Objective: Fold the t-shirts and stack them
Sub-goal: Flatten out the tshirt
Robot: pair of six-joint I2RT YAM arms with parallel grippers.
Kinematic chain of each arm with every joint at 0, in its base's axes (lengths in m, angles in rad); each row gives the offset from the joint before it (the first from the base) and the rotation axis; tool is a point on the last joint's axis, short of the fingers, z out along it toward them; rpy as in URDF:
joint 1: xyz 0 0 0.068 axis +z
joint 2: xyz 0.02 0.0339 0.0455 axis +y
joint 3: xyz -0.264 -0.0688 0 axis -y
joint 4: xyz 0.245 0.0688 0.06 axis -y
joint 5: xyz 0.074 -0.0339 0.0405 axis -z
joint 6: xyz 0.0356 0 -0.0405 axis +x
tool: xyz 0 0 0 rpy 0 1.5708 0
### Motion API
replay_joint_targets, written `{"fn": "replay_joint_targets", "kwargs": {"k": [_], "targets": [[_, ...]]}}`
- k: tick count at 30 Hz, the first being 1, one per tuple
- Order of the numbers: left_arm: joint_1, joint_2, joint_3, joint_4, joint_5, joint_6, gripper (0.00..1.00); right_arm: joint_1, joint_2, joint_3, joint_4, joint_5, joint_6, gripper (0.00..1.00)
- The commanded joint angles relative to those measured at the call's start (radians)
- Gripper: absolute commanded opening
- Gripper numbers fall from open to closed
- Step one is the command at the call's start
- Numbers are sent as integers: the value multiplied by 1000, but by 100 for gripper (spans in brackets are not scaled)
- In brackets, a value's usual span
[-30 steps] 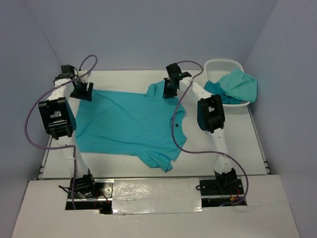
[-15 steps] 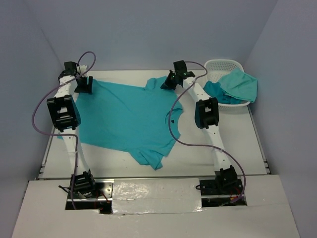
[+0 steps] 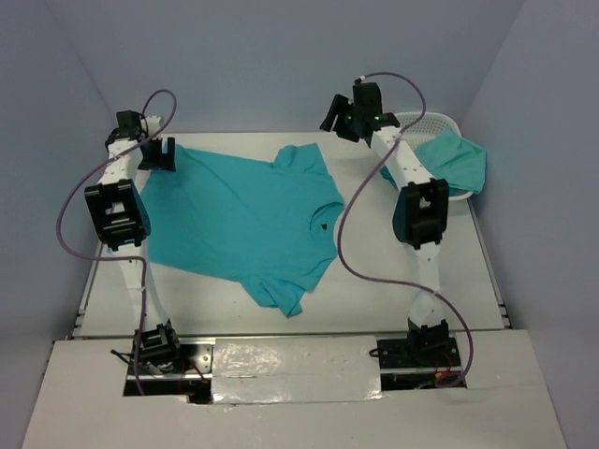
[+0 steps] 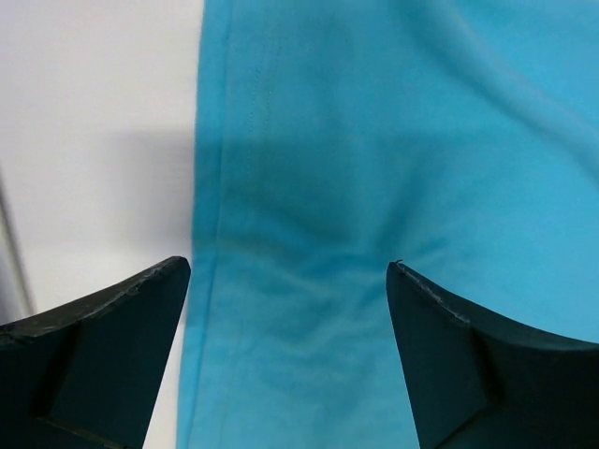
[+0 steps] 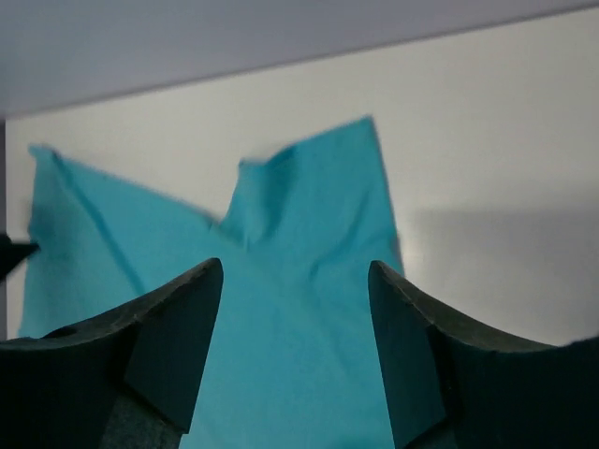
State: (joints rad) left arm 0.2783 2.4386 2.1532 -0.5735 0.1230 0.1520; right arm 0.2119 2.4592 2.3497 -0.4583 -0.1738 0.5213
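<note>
One turquoise t-shirt [image 3: 239, 215] lies spread flat on the white table [image 3: 421, 271], collar toward the right. My left gripper [image 3: 159, 154] hovers open over the shirt's far-left corner. In the left wrist view the cloth [image 4: 374, 140] and its hem run under the left gripper [image 4: 290, 271], with nothing between the fingers. My right gripper [image 3: 339, 114] is raised above the far-right sleeve and open. The right wrist view looks down past the right gripper [image 5: 295, 267] at that sleeve [image 5: 309, 187], which lies loose on the table.
A white lattice basket [image 3: 416, 122] stands at the far right corner with more teal shirts [image 3: 451, 159] hanging over its rim. Purple cables loop off both arms. Grey walls close in the table on three sides.
The shirt's far edge moved a little toward the back. The right gripper let go of the sleeve and rose up and to the right. The left gripper opened wider.
</note>
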Motion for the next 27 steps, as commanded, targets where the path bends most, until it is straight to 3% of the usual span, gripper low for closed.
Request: {"fn": "replay_joint_targets", "kwargs": {"k": [1, 2, 5, 8, 10, 11, 14, 17, 22, 25, 27], "targets": [[22, -193, 80, -58, 23, -3, 99, 78, -424, -186, -107, 103, -165, 73], [33, -225, 65, -77, 6, 1, 99, 87, -486, -390, -149, 117, -153, 76], [93, -396, -129, -163, -34, 56, 99, 156, -685, -751, -166, 181, -130, 80], [149, -481, -293, -235, -71, 125, 99, 219, -790, -971, -160, 195, -77, 81], [186, -564, -477, -239, -76, 152, 89, 267, -824, -1061, -120, 160, -34, 80], [224, -585, -531, -229, -79, 168, 79, 282, -841, -1133, -68, 131, 1, 79], [280, -661, -706, -178, -100, 190, 77, 308, -836, -1227, 0, 123, 49, 77], [300, -728, -823, -151, -102, 211, 81, 311, -818, -1303, 62, 106, 94, 77], [308, -771, -891, -123, -106, 238, 82, 320, -813, -1385, 124, 125, 135, 76], [317, -773, -914, -109, -112, 244, 82, 320, -774, -1399, 151, 122, 158, 72], [328, -770, -918, -103, -111, 247, 83, 328, -732, -1403, 171, 132, 167, 64]]}}
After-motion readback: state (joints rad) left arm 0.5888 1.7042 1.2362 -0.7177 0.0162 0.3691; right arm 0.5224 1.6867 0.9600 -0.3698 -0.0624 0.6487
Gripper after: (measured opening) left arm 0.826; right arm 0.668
